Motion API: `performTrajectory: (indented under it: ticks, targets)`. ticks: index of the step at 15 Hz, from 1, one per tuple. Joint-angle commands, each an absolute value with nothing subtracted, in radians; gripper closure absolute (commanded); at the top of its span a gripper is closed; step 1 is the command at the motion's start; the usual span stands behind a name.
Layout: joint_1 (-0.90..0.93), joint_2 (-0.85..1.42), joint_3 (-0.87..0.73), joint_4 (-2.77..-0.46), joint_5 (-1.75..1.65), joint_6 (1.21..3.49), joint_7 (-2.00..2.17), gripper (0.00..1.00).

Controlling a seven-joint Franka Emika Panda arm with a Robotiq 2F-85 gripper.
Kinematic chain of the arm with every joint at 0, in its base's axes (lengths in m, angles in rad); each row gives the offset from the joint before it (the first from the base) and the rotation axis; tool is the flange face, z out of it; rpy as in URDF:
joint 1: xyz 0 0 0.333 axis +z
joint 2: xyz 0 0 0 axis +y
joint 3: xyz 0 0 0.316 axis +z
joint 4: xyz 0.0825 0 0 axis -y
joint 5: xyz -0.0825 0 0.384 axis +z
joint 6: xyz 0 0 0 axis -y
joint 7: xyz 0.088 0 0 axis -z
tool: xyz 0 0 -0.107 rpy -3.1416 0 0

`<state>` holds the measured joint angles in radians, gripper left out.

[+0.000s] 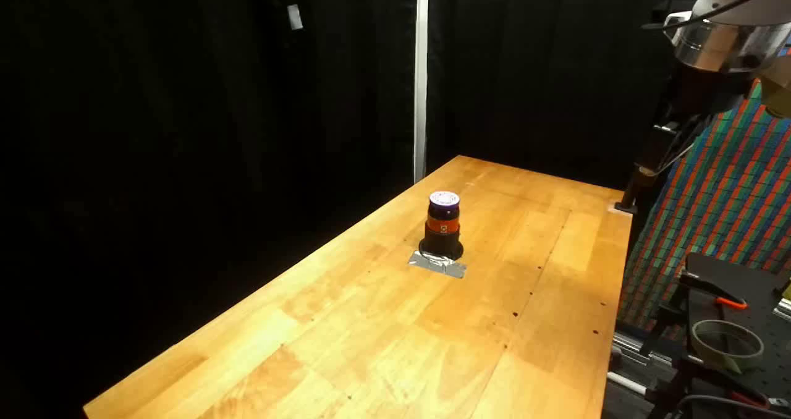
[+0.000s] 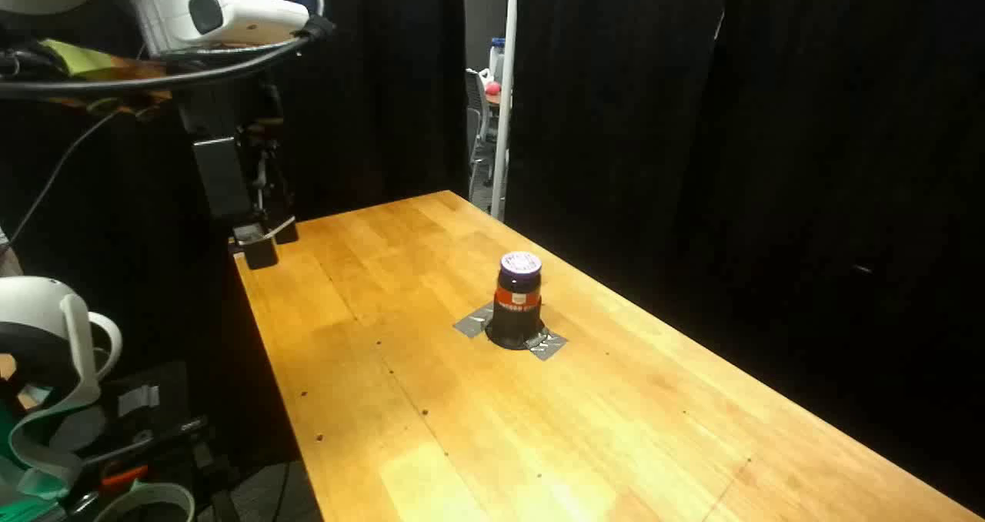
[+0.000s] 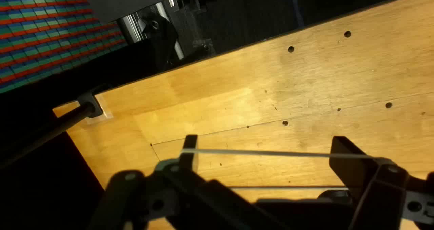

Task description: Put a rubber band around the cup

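The cup [image 1: 443, 226] stands upright near the middle of the wooden table and also shows in an exterior view [image 2: 517, 300]. It has a dark body, an orange-red label band, a white patterned top and a wide black base. My gripper [image 3: 266, 145] is open. A pale rubber band [image 3: 257, 152] is stretched around the outside of both fingers, with two strands across the gap. The gripper is over the table's edge, well away from the cup, and shows in an exterior view [image 2: 272, 242] with the band [image 2: 279, 228]. The cup is out of the wrist view.
Silver tape [image 1: 437, 264] fixes the cup's base to the table [image 1: 383, 345]. A black post foot [image 3: 90, 108] sits at a table corner. Beside the table is a dark platform with a tape roll [image 1: 728, 343]. Black curtains hang behind.
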<state>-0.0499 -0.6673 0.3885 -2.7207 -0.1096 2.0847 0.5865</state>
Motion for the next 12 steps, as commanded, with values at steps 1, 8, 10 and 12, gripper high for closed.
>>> performTrajectory:
  ticks: [1, 8, 10, 12]
  targets:
    - [-0.024, -0.661, 0.364, -2.718, -0.128, 2.081, 0.601, 0.00]
    - [-0.006, -0.596, 0.334, -2.673, -0.118, 2.135, 0.529, 0.00]
    - [0.000, -0.529, 0.307, -2.636, -0.109, 2.232, 0.474, 0.00]
    - [0.000, -0.439, 0.289, -2.577, -0.101, 2.304, 0.441, 0.00]
